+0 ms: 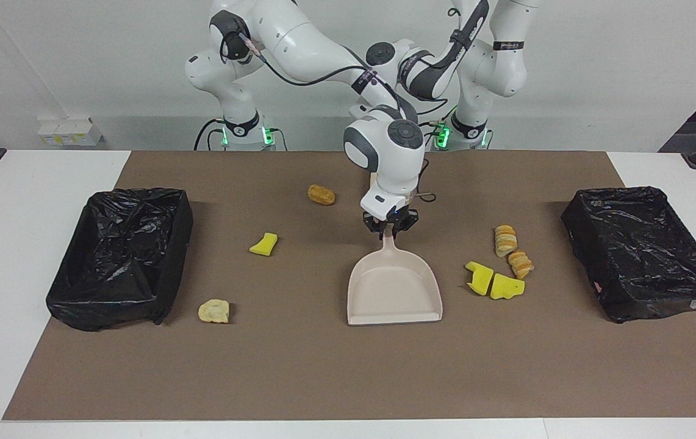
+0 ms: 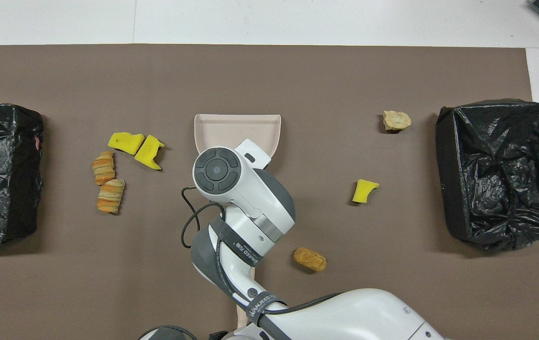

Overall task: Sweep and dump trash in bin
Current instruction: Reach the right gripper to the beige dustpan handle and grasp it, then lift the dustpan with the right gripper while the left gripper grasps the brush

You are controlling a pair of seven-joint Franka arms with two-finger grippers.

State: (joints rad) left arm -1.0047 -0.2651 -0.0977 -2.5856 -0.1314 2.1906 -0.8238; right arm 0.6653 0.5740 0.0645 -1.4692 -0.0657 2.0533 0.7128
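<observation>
The beige dustpan [image 1: 393,292] lies mid-mat with its mouth facing away from the robots; it also shows in the overhead view [image 2: 236,127]. My right gripper [image 1: 391,228] is shut on its handle, low at the mat. Trash lies scattered. Two yellow wedges [image 1: 494,282] and two striped bread rolls [image 1: 512,251] lie toward the left arm's end. A yellow wedge [image 1: 263,244], a brown lump [image 1: 321,194] and a pale lump [image 1: 214,311] lie toward the right arm's end. My left arm holds a beige brush at the robots' end, its gripper hidden.
Two black-bagged bins stand at the ends of the brown mat, one [image 1: 134,194] at the right arm's end and one [image 1: 619,192] at the left arm's end. The beige brush [image 2: 245,283] is in my left gripper, mostly hidden.
</observation>
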